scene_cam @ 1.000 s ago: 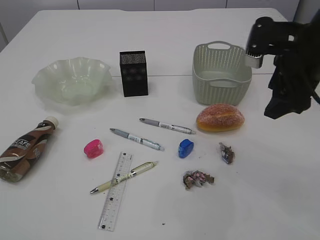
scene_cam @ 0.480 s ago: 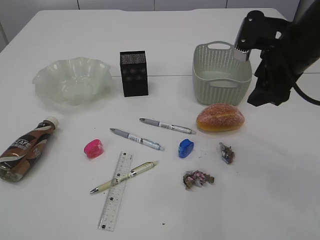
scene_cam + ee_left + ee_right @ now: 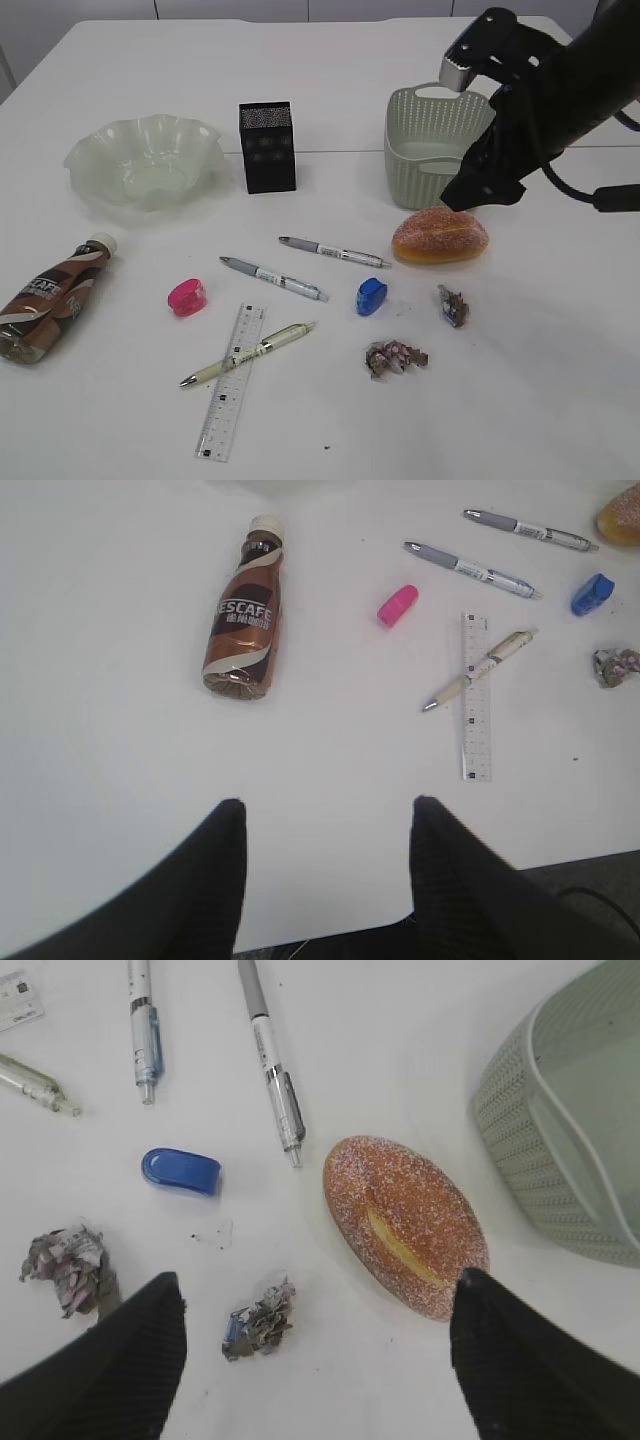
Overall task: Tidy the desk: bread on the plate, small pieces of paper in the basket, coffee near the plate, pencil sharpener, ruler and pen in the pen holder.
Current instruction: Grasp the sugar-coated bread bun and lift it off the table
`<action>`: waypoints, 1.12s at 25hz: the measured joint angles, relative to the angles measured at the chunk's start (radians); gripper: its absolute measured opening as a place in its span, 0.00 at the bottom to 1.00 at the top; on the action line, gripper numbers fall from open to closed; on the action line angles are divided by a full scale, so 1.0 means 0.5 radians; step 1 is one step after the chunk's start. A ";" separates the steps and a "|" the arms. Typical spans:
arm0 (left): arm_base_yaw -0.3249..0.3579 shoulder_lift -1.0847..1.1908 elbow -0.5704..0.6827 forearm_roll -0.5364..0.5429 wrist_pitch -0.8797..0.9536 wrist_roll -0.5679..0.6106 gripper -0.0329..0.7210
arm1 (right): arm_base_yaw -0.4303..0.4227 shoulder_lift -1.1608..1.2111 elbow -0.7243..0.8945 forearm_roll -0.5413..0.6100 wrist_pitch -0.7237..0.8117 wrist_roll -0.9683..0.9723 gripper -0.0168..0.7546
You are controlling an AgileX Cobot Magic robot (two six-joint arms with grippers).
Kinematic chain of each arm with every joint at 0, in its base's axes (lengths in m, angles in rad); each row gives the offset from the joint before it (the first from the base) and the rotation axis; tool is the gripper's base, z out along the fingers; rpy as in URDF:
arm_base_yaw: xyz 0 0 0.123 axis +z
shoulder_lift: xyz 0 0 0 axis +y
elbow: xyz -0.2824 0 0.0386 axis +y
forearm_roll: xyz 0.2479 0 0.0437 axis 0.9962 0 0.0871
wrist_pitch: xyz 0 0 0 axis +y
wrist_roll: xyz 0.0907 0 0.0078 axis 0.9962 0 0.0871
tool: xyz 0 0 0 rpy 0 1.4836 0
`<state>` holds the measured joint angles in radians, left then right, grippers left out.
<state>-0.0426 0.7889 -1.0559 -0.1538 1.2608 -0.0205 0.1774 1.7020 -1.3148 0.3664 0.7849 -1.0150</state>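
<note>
The bread [image 3: 405, 1223] lies ahead of and well below the two dark fingers [image 3: 520, 1370] of the open right gripper [image 3: 318, 1352], just beside the basket [image 3: 560, 1130] at upper right. A blue sharpener [image 3: 181, 1171] sits left of it, below two pens [image 3: 271, 1060]. Two crumpled paper scraps [image 3: 258, 1321] lie well below the left finger.

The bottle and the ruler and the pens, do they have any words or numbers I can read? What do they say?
"NESCAFE": on the dark label of the coffee bottle, clear in the left wrist view.
Smaller print under it: too blurred to read.
Ruler: fine marks and numbers, too small to read.
Pens: no print that can be made out.
Nothing else shows any writing.
</note>
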 joint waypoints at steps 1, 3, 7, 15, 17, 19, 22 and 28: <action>0.000 0.000 0.000 0.000 0.000 0.000 0.56 | 0.000 0.022 0.000 0.002 -0.022 0.026 0.81; 0.000 0.000 0.000 -0.003 0.000 0.000 0.56 | 0.000 0.084 0.000 -0.006 -0.069 0.049 0.82; 0.000 0.000 0.000 -0.003 0.000 0.000 0.56 | 0.000 0.218 0.000 -0.016 -0.180 0.061 0.81; 0.000 0.000 0.000 -0.020 0.000 0.000 0.56 | 0.000 0.334 0.000 -0.250 -0.396 -0.182 0.72; 0.000 0.000 0.000 -0.033 0.000 0.000 0.56 | 0.000 0.334 0.000 -0.363 -0.431 -0.367 0.72; 0.000 0.000 0.000 -0.042 0.000 0.000 0.56 | 0.000 0.337 0.000 -0.425 -0.465 -0.523 0.72; 0.000 0.000 0.000 -0.045 0.000 0.000 0.56 | 0.000 0.368 -0.003 -0.447 -0.474 -0.667 0.72; 0.000 0.000 0.000 -0.054 0.000 0.000 0.56 | 0.000 0.510 -0.003 -0.537 -0.384 -0.792 0.71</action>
<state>-0.0426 0.7889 -1.0559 -0.1810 1.2608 -0.0205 0.1774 1.9571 -1.3163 0.0979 0.5931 -1.4108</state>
